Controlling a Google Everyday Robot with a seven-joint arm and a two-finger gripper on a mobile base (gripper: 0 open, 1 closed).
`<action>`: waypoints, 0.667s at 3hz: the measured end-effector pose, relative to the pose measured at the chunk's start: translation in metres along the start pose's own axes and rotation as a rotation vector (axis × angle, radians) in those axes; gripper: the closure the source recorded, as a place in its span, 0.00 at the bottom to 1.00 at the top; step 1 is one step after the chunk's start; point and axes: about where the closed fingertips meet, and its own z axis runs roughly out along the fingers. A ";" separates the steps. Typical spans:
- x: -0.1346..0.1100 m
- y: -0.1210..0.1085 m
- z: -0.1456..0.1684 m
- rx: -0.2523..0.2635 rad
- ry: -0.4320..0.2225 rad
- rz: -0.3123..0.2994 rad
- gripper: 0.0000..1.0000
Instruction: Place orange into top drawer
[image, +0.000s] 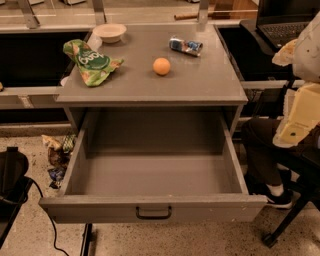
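Observation:
The orange (161, 66) sits on the grey cabinet top (200, 80), near its middle, loose and untouched. The top drawer (75, 160) below it is pulled fully open and its inside holds nothing; the dark bar handle (153, 213) is centred on its front. My arm shows as pale cream parts at the right edge, and the gripper (291, 134) hangs there, to the right of the drawer and well away from the orange, holding nothing that I can see.
On the cabinet top are a green chip bag (92, 62) at the left, a white bowl (109, 32) at the back left and a crushed blue-silver can (185, 46) at the back. A seated person's leg and shoe (272, 192) are right of the drawer. Litter (57, 155) lies on the floor at left.

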 end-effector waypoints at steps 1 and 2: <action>0.000 0.000 0.000 0.000 -0.001 0.000 0.00; -0.013 -0.027 0.024 -0.001 -0.073 0.022 0.00</action>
